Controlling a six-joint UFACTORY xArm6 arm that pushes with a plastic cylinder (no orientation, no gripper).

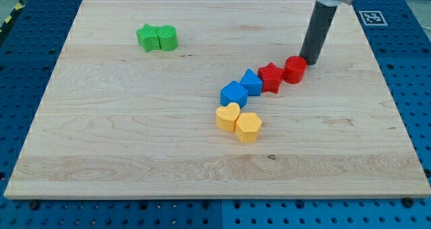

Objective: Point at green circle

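Note:
The green circle (168, 38) sits near the view's top left, touching a green star (148, 38) on its left. My tip (311, 59) is far to the right of them, at the top right of the board, just above and to the right of a red circle (295, 69). The dark rod comes down from the view's top edge.
A red star (271, 77) touches the red circle's left side. Two blue blocks (251, 82) (234, 94) follow down to the left. A yellow heart (227, 116) and a yellow hexagon (248, 126) lie below them. The wooden board (101, 155) rests on a blue perforated table.

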